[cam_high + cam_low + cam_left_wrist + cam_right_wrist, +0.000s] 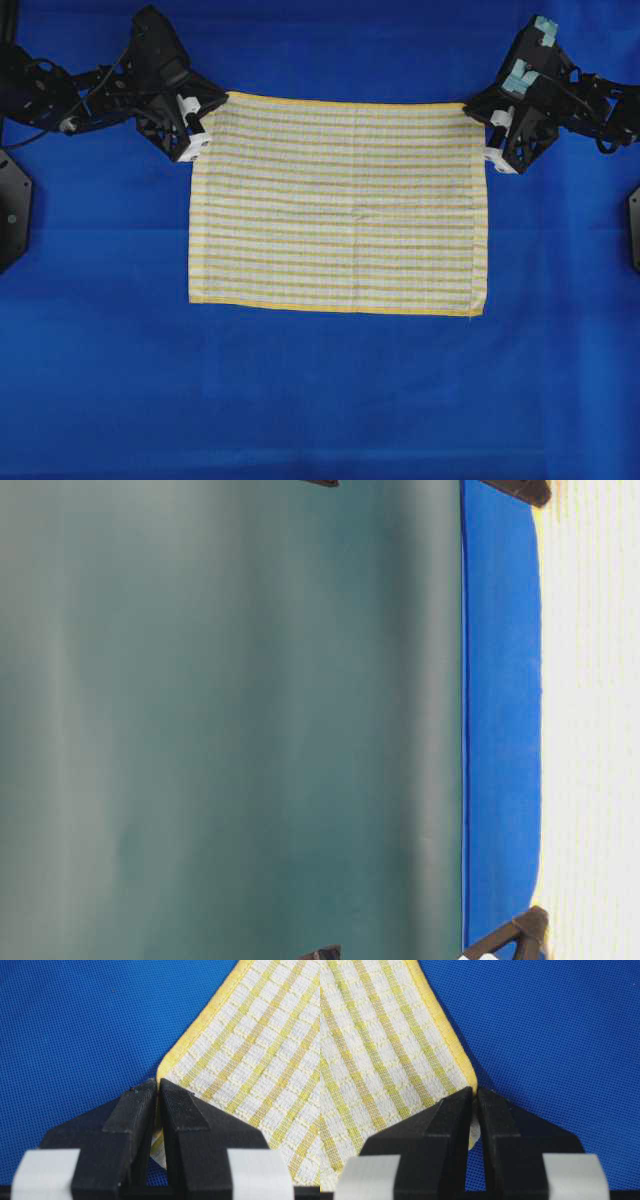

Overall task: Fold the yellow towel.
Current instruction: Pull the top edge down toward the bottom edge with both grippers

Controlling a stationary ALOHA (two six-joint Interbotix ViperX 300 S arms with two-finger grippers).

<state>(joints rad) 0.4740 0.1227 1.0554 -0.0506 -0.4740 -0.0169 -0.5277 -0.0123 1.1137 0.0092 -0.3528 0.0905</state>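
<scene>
From overhead, the yellow towel [338, 205] lies spread flat in the middle of the blue sheet [320, 400], a wide rectangle with its long edges running left to right. The left gripper [197, 125] sits at the towel's far left corner and the right gripper [492, 137] at the far right corner, but that view is too coarse to show what the jaws are doing.

The wrist cams fill that in. In the left wrist view the left gripper [158, 1091] has its two black wedge-shaped fingers pressed together on the towel's corner [240, 1055], with a bit of yellow hem visible in the slit between them. Same deal in the right wrist view: the right gripper [474, 1094] is pinched shut on the towel's corner [380, 1055], hem poking through the gap.

Up close the cloth is a coarse white weave crossed by thin yellow stripes, with a solid yellow stitched hem. The blue sheet [90, 1025] has a fine mesh-like grain. The finger pads look ribbed.

The table-level view is rotated sideways and mostly a blurry grey-green backdrop [220, 720], with a blue strip and the washed-out pale towel [595, 720] at the right edge.
</scene>
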